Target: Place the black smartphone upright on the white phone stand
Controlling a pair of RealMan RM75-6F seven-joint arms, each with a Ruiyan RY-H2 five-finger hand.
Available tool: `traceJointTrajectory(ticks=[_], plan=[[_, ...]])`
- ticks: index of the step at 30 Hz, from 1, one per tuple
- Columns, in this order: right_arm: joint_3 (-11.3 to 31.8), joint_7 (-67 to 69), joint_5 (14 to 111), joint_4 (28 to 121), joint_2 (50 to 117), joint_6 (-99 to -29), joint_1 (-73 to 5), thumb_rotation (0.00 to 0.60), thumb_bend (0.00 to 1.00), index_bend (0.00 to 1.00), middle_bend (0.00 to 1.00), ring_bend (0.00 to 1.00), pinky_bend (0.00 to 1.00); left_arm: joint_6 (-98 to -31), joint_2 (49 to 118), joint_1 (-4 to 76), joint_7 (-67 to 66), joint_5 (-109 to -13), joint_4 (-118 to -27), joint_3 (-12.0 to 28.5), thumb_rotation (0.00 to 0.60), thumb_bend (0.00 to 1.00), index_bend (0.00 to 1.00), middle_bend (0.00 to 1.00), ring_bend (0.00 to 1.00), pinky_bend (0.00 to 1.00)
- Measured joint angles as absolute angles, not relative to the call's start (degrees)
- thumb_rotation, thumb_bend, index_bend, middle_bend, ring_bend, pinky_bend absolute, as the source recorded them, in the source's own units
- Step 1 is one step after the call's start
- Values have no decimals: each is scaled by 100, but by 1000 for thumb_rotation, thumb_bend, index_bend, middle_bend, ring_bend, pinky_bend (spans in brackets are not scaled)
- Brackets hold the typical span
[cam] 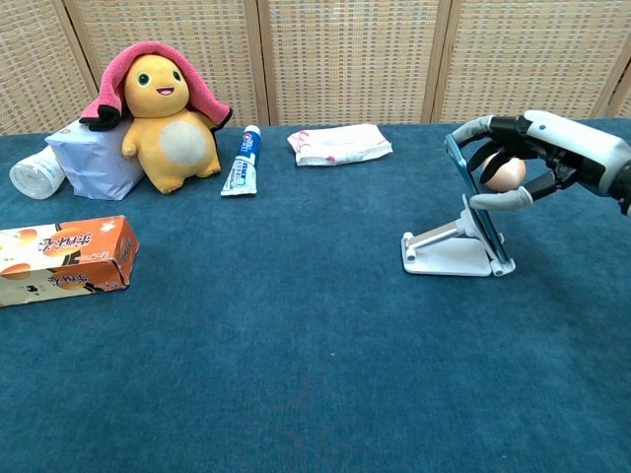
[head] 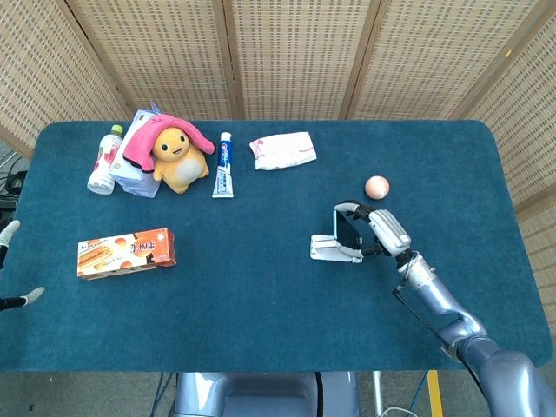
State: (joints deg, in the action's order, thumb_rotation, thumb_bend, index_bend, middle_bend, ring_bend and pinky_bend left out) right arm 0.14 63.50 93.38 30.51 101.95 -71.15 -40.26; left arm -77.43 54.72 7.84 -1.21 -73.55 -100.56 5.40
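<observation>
I see the blue surface (head: 261, 287) carrying everything, and most objects sit far from my work: the plush toy (cam: 163, 108), the orange box (cam: 61, 256), the toothpaste tube (cam: 240, 161) and the white packet (cam: 338, 143) are all well apart from the stand, so nothing blocks me there. My right robot hand (cam: 537, 158) comes from the right side and pinches the black smartphone (cam: 475, 202) by its upper edge, thumb below and fingers curled over the top, I think to steady it. The phone leans upright on the white phone stand (cam: 449, 251), its lower edge in the lip. The small pink ball (head: 377, 186) lies just behind. Of my left robot hand (head: 7, 261) only fingertips show at the edge, so I cannot tell its state.
</observation>
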Motion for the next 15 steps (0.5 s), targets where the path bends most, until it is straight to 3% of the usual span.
traceJointTrajectory(ticks=[15], plan=[[-30,6311,9387,3155,10119,-7264,-4004,600,234,212,229,304,332,-7794,5444,757,-64,-7408,-10077,535,600,0,0,0,0,0]])
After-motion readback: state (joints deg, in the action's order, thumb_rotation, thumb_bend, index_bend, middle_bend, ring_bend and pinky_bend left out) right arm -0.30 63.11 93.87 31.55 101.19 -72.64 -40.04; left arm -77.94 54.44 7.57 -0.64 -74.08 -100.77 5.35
